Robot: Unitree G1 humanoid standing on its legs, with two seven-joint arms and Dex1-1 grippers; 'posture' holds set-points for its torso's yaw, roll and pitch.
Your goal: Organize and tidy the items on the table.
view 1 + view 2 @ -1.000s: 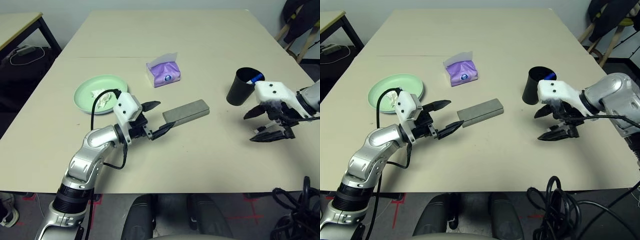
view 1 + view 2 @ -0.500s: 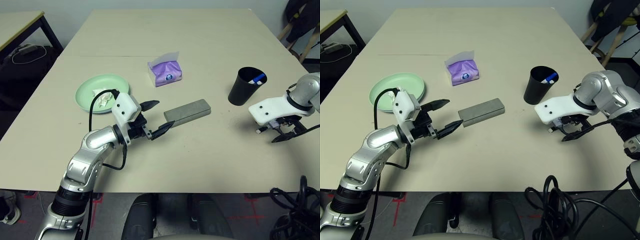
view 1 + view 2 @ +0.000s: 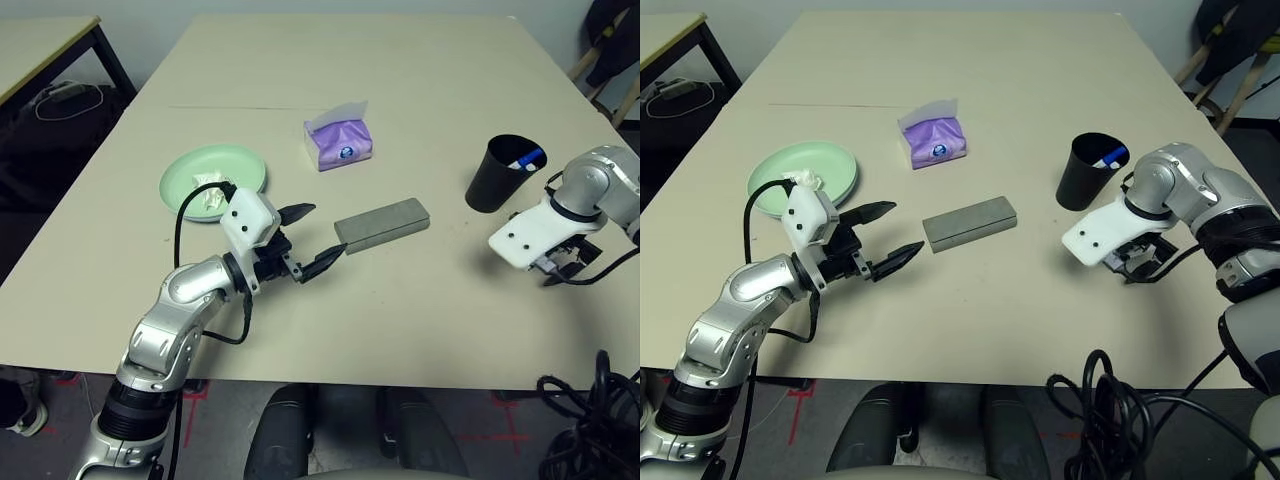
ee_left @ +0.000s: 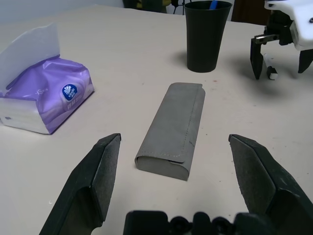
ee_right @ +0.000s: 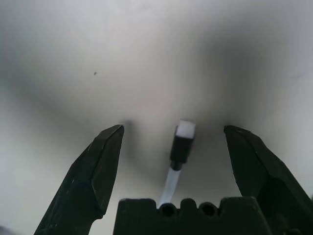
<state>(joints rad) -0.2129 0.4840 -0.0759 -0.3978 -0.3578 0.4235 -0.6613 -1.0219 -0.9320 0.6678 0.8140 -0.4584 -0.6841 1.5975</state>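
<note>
My left gripper is open, its fingers pointing at the near end of the grey glasses case, a short gap away. In the left wrist view the case lies just beyond the open fingertips. My right gripper points down at the table, open. The white pen lies on the tabletop between its fingers, untouched. The black cup stands just behind that gripper and holds a blue-capped pen. A mint green plate at the left carries crumpled white tissue.
A purple tissue pack sits behind the case, with a thin seam line across the tabletop behind it. A smaller table stands at the far left with cables on the floor beside it. More cables hang at the near right edge.
My right gripper has turned from slanting down beside the cup to pointing down over the white pen. The left arm has held still. The camera has shifted slightly.
</note>
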